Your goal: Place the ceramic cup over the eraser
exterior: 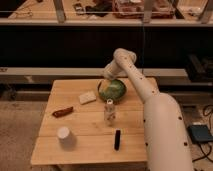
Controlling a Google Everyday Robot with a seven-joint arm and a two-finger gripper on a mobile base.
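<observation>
The white ceramic cup (64,136) stands near the table's front left corner. The black eraser (117,139) lies near the front edge, to the right of the cup and well apart from it. My gripper (103,84) hangs at the back of the table, at the left rim of a green bowl (113,90), far from both cup and eraser. It is open and holds nothing. The arm reaches up from the lower right and bends down to the gripper.
A small clear bottle with a white cap (109,111) stands mid-table, between the bowl and the eraser. A pale flat block (87,97) lies left of the bowl, and a red chili-shaped thing (63,111) lies near the wooden table's (85,150) left edge.
</observation>
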